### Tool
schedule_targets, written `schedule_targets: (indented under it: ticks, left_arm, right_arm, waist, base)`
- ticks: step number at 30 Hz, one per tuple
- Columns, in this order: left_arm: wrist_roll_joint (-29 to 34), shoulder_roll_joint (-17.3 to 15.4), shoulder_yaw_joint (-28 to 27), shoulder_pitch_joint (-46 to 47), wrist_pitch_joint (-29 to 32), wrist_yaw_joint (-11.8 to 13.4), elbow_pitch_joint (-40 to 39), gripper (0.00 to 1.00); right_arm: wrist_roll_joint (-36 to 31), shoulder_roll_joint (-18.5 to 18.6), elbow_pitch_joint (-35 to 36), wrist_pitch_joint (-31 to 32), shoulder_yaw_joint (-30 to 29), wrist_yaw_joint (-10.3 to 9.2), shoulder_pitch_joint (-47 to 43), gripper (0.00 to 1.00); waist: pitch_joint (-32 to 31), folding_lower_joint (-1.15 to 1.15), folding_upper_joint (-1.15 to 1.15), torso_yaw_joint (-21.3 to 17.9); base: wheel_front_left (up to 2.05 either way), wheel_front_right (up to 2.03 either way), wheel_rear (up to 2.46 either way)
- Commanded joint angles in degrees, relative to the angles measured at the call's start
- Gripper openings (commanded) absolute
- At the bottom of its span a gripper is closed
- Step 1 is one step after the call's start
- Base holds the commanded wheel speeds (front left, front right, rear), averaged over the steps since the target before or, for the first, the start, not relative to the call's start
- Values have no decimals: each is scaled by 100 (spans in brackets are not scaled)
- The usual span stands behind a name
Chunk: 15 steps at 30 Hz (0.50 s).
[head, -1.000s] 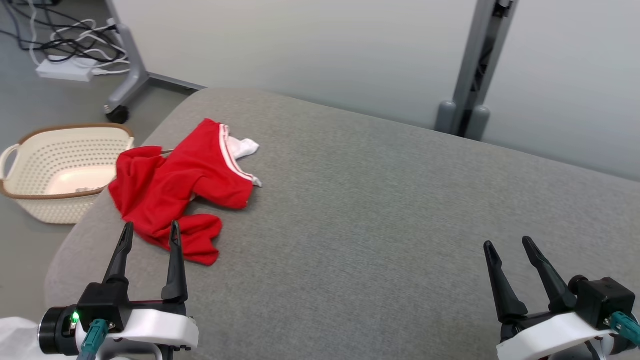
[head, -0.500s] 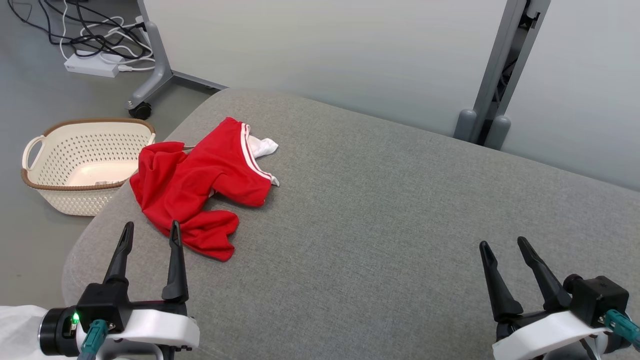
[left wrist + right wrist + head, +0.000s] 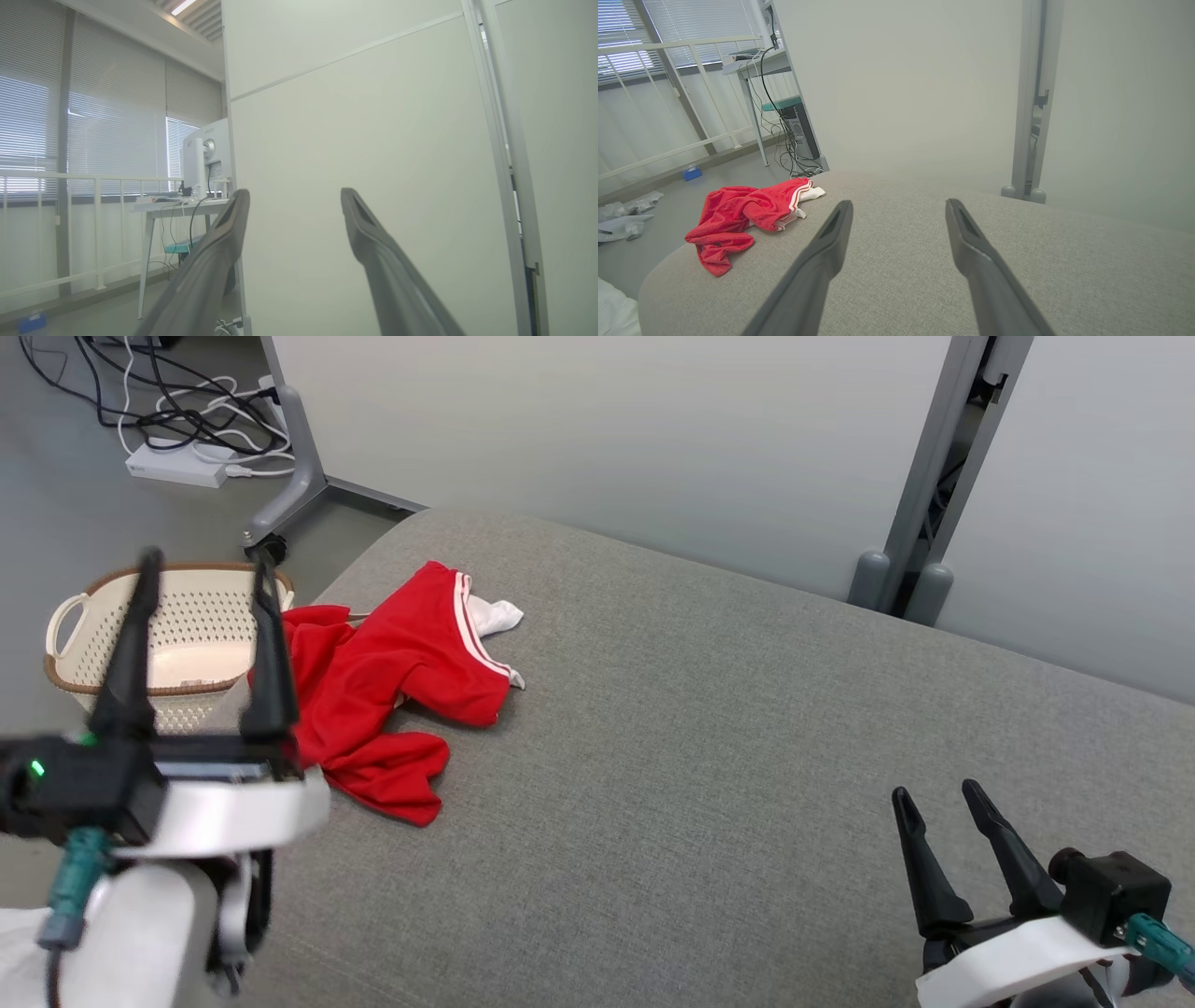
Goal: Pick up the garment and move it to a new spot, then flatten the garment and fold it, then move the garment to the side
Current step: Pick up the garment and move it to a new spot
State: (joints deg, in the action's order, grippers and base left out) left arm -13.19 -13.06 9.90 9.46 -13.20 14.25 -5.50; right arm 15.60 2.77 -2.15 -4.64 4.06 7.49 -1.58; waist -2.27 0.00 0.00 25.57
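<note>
- Grey cushion carries the garment, crumpled near its far left corner, beside a floor basket.
- Left gripper hovers over that left edge, jaws spread, empty; right gripper sits at the near right corner, likewise.
- Reaching for pickup, I judge: tilt the left fingers down, then pinch a thick red fold, not the white sleeve.
- Left wrist view faces a partition wall, not cloth; right wrist view catches the garment's striped trim.

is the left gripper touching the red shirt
Apart. The left wrist view shows the left gripper with both fingers bare in front of a white wall panel, no red cloth on or near them; the shirt lies on the gray cushion.
</note>
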Motion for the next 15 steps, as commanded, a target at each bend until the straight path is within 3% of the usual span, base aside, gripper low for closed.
schedule_targets:
  ticks: [1, 5, 8, 14, 15]
  left_arm:
    - [107, -166, -99, 438, 42, 12, -190, 100]
    - [121, -428, -251, 1515, 315, -161, -279, 100]
    - [-2, -585, -328, 2236, 536, -347, 214, 100]
    - [-362, -724, -256, 3066, 981, -884, 2279, 100]
    - [-509, -680, -216, 3184, 1118, -1053, 3068, 100]
  right_arm:
    - [5, 28, 35, 31, 11, 2, 63, 100]
    - [-23, 28, 67, 93, 141, 2, 153, 100]
    - [9, 31, 78, 106, 233, 2, 216, 100]
    - [-70, 39, 107, 196, 313, 2, 355, 100]
    - [-74, 50, 137, 229, 331, 2, 389, 100]
  waist:
    - [15, 0, 0, -22]
    - [87, 0, 0, -146]
    - [179, 0, 0, -262]
    - [411, 0, 0, -480]
    - [511, 0, 0, -542]
  base:
    - [0, 0, 0]
    - [0, 0, 0]
    - [0, 0, 0]
    - [0, 0, 0]
    - [0, 0, 0]
